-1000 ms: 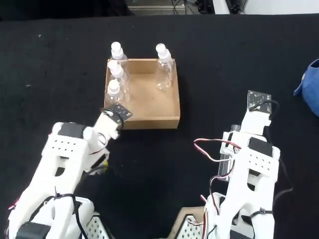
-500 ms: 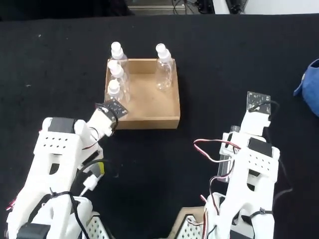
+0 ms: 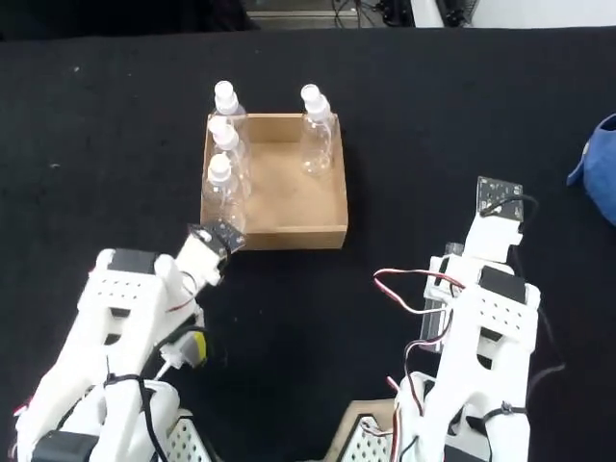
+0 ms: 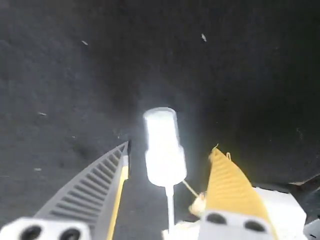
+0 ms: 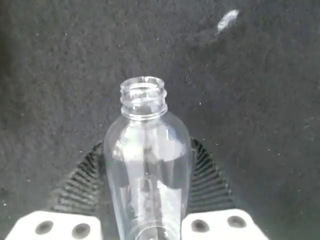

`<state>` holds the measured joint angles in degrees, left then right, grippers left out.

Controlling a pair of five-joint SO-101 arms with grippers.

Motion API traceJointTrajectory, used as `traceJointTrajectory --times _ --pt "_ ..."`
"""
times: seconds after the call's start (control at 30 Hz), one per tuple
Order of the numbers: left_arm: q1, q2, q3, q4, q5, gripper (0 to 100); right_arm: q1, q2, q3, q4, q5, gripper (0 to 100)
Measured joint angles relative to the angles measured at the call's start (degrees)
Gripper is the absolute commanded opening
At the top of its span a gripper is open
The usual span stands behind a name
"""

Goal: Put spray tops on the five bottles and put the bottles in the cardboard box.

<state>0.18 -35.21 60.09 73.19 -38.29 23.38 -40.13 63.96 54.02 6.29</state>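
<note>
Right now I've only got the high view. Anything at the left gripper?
Observer: Yes. The left wrist view shows a white spray top between the jaws of the left gripper, with its tube pointing back toward the wrist.
Operator: Gripped?
Observer: Not that I can see. The jaws stand apart, and dark table shows on both sides of the top.
Operator: And the right?
Observer: The right gripper is shut on a clear bottle. Its threaded neck is bare, with no top on it.
</note>
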Motion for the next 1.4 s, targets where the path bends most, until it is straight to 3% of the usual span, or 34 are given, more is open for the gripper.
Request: traceJointTrajectory --times 0.2,0.27,0.3,0.73,0.97,1.17,1.4 --pt "0.26 0.00 7.21 -6.86 0.35 13 0.00 0.00 0.00 0.00 0.00 1.1" --pt "0.26 0.00 8.62 -7.91 0.35 6 0.00 0.00 0.00 0.00 0.00 1.1" --pt "0.26 0.00 8.70 -8.09 0.35 2 0.00 0.00 0.00 0.00 0.00 1.1" --pt "0.18 -0.70 5.54 -5.36 0.44 3 0.00 0.00 0.00 0.00 0.00 1.1" --pt "-9.93 -0.70 2.81 -12.13 -7.03 3 0.00 0.00 0.00 0.00 0.00 1.1" --pt "-16.70 -0.70 0.79 -13.36 -11.69 3 0.00 0.00 0.00 0.00 0.00 1.1" --pt "-18.55 -0.70 -0.62 -13.36 -12.48 4 0.00 0.00 0.00 0.00 0.00 1.1"
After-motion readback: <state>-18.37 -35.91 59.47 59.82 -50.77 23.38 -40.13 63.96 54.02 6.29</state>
